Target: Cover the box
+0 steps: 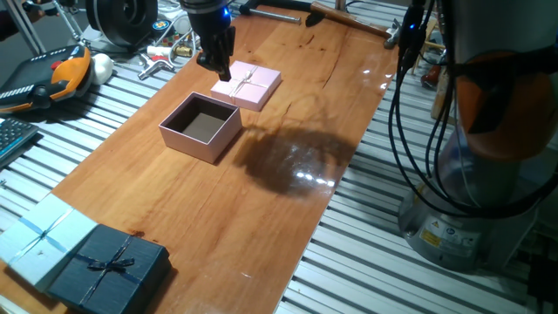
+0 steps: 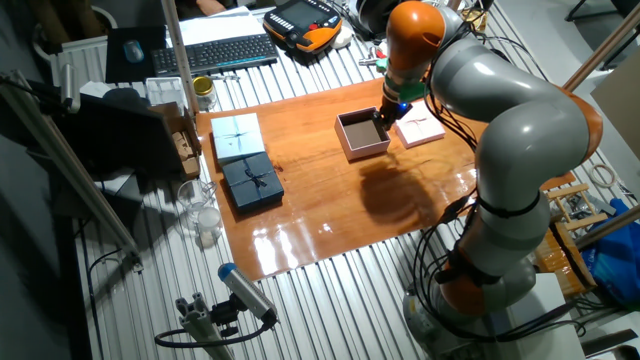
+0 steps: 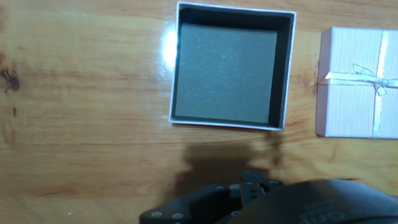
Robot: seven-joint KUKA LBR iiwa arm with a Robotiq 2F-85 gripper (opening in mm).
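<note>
The box (image 1: pixel 200 126) is pale pink, open, with a dark inside, and stands on the wooden table. It also shows in the other fixed view (image 2: pixel 362 133) and in the hand view (image 3: pixel 230 68). Its pink lid (image 1: pixel 247 85) with a ribbon bow lies flat just beside it, also seen in the hand view (image 3: pixel 357 84). My gripper (image 1: pixel 216 65) hangs above the table at the lid's near edge, between lid and box. It is shut and holds nothing. The hand's dark body (image 3: pixel 261 196) and jointed fingers show in the hand view.
A dark navy box with a bow (image 1: pixel 109 266) and a light blue ribboned box (image 1: pixel 44 235) lie at the table's near left corner. A teach pendant (image 1: pixel 52 74) and tools lie beyond the far edge. My arm's base (image 1: pixel 488 131) stands right of the table.
</note>
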